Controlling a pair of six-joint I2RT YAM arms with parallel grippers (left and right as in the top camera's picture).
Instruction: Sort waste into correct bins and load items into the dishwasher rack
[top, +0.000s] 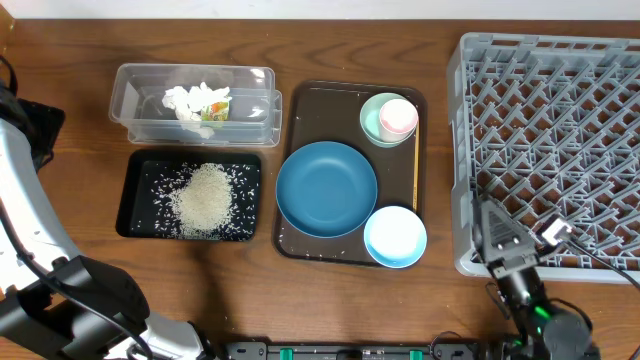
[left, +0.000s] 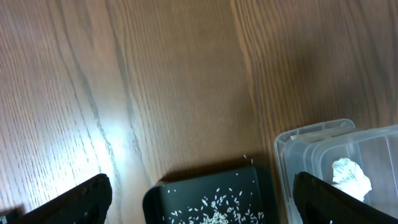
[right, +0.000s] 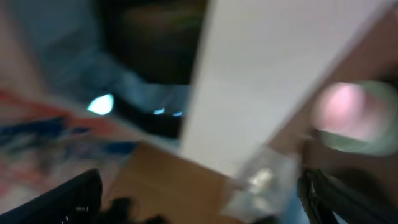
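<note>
Grey rack sits right. The brown tray in the middle carries the dark blue plate, light blue bowl near-right, mint bowl far-right with the pink cup inside, and wooden stick along its right edge. Rice is in the black tray, tissue in the clear tub, so we reckon loading's next: pinch the plate's rim and stand it in the rack. Left gripper hangs over the table left of the bins, jaws wide apart, empty. Right gripper view is blurry. Its jaws look apart, and we can't tell what they touch.
</note>
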